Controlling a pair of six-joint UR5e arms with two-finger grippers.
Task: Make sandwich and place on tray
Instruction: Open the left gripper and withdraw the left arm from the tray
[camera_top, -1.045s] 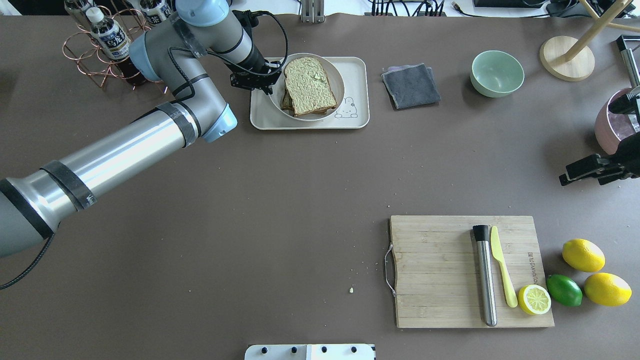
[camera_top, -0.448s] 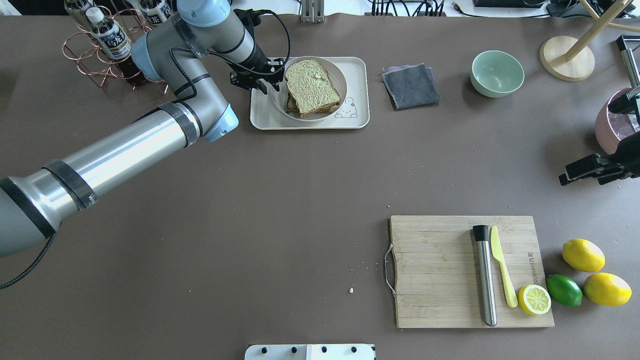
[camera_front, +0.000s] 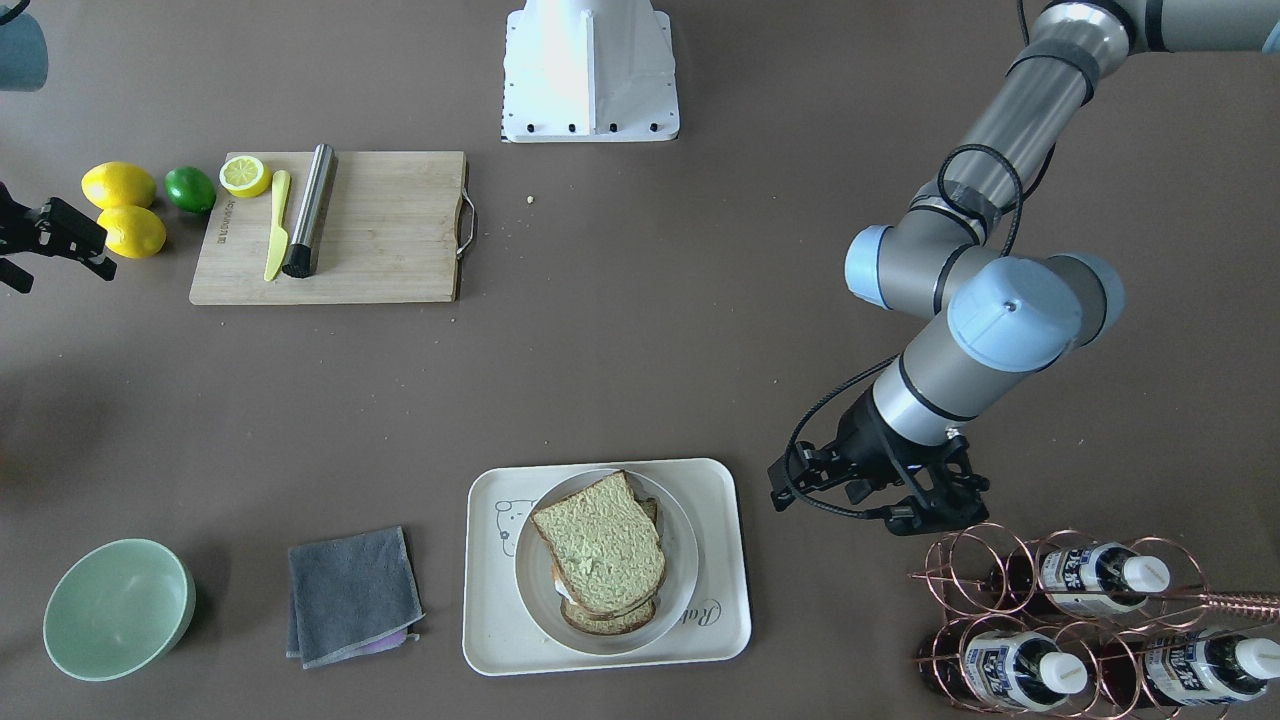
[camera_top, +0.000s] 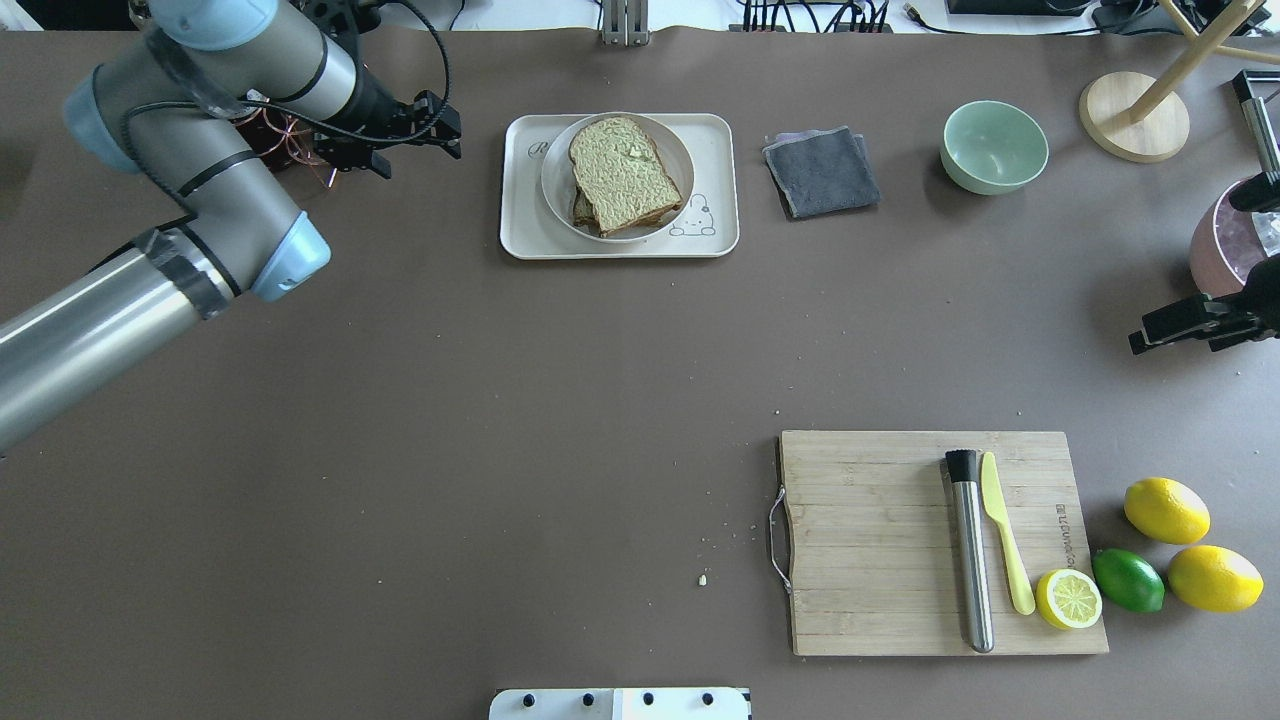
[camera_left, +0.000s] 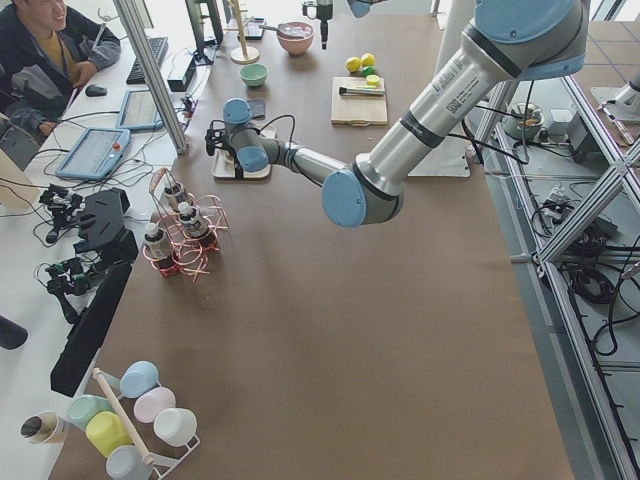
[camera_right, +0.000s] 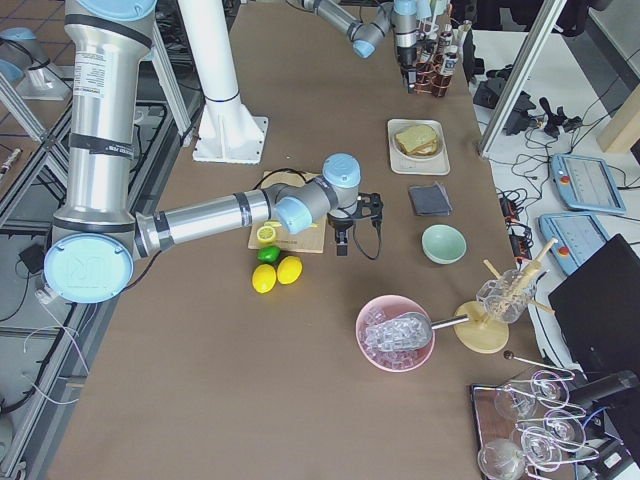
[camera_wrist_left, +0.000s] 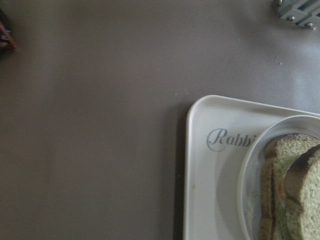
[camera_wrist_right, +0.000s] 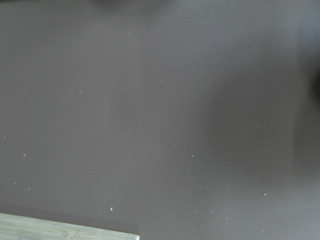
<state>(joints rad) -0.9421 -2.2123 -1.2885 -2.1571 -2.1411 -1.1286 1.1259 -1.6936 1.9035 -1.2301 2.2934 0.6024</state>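
Note:
The sandwich (camera_top: 620, 170), greenish-tan bread slices with dark crust, lies stacked on a round white plate (camera_top: 553, 180). The plate stands on the cream tray (camera_top: 520, 235) at the far side of the table. The egg is hidden between the slices. The front view shows the sandwich (camera_front: 600, 545) and the tray (camera_front: 490, 640). The left wrist view shows the tray's corner (camera_wrist_left: 210, 200) with "Rabbit" script. My left gripper (camera_top: 400, 140) is empty and open, left of the tray and apart from it. My right gripper (camera_top: 1140, 340) hovers at the right edge; I cannot tell its jaws.
A copper bottle rack (camera_front: 1050, 620) stands right beside my left gripper. A grey cloth (camera_top: 822, 170) and a green bowl (camera_top: 993, 147) lie right of the tray. A wooden cutting board (camera_top: 880, 540) holds a steel muddler, yellow knife and lemon half. Lemons and a lime lie beside it.
My left gripper has let go of the plate's rim and drawn back to the left, off the tray and toward the bottle rack. The plate and sandwich stay on the tray.

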